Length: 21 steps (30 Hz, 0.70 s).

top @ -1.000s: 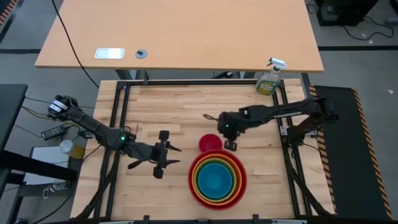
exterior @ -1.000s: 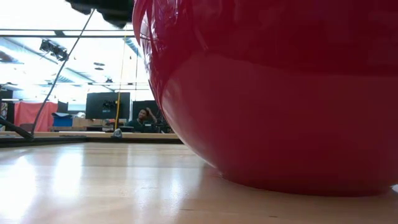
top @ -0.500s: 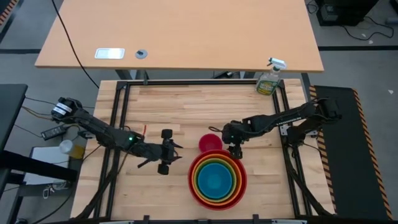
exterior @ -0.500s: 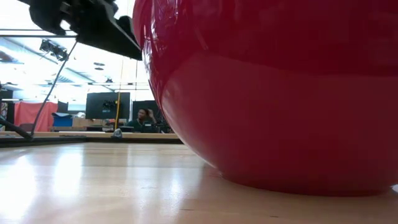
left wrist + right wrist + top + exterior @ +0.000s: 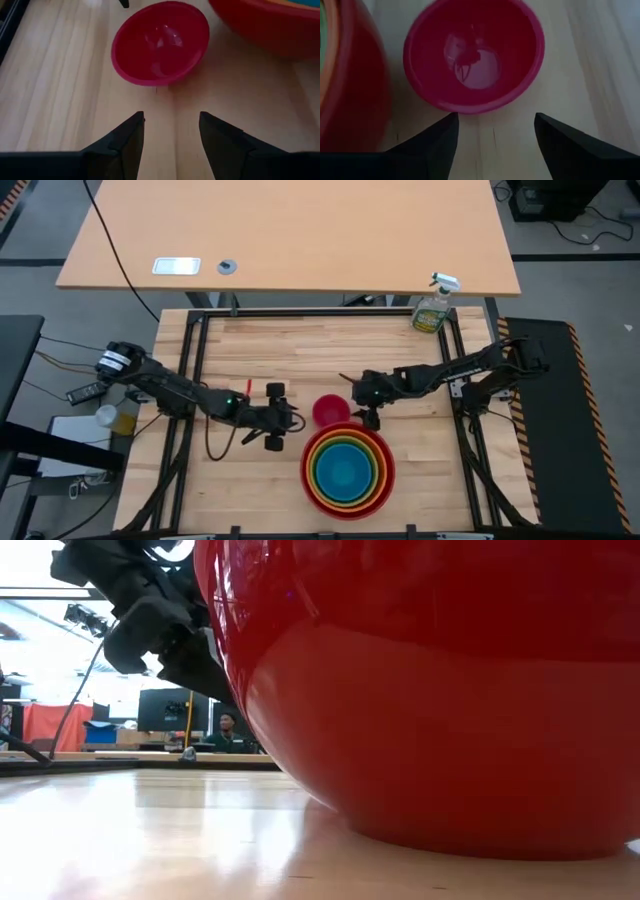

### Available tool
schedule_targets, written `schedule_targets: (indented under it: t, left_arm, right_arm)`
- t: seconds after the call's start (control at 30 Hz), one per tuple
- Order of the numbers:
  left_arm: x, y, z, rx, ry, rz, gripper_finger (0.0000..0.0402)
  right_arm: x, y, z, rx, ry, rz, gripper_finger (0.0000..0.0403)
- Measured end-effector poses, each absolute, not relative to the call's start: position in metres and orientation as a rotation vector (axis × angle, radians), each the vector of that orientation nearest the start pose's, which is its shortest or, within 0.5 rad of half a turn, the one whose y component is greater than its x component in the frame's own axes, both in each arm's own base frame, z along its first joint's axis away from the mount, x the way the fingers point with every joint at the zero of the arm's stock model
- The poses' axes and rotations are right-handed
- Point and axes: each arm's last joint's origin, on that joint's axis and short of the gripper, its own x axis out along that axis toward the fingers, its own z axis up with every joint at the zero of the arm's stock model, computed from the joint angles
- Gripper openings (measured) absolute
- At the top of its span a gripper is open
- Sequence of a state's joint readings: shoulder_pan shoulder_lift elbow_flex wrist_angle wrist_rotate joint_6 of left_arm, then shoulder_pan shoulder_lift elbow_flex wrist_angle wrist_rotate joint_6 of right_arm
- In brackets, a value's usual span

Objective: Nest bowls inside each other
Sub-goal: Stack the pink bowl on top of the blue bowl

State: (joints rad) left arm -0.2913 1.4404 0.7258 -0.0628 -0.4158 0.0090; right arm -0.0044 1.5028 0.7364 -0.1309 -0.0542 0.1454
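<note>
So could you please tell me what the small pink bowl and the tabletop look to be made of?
Small pink bowl: probably glossy plastic; soft highlights on a smooth, evenly coloured inside. Tabletop: looks like sealed light wood planks, with visible grain, board seams and a low sheen.

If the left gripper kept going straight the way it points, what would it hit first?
Most likely the pink bowl, lying directly ahead of the open left gripper on bare table; the nested stack sits off that line.

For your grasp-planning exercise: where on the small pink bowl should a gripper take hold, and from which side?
Probably the rim. The pink bowl stands upright, mouth up, its smooth round wall offering no flat. Pinch over the rim from above, on the side away from the red bowl stack crowding it.
</note>
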Motion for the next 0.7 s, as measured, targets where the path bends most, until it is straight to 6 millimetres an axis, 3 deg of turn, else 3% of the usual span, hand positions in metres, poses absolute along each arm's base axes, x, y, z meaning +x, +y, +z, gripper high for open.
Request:
schedule_targets:
  t: [0.17,0.4,0.6,0.7]
  left_arm:
    - [0.269,-0.067,0.184,0.279,0.732,0.116,0.0192]
    - [0.272,-0.064,0.181,0.282,0.745,0.085,0.0192]
    - [0.284,-0.045,0.157,0.258,0.833,0.095,0.0192]
    - [0.292,-0.040,0.144,0.267,0.841,0.084,0.0192]
  right_arm:
    - [0.283,-0.005,0.167,0.152,0.865,-0.009,0.0256]
    - [0.259,-0.009,0.181,0.160,1.032,-0.060,0.0246]
    - [0.236,-0.007,0.192,0.226,1.135,-0.075,0.0244]
    - [0.230,-0.006,0.188,0.256,1.130,-0.075,0.0244]
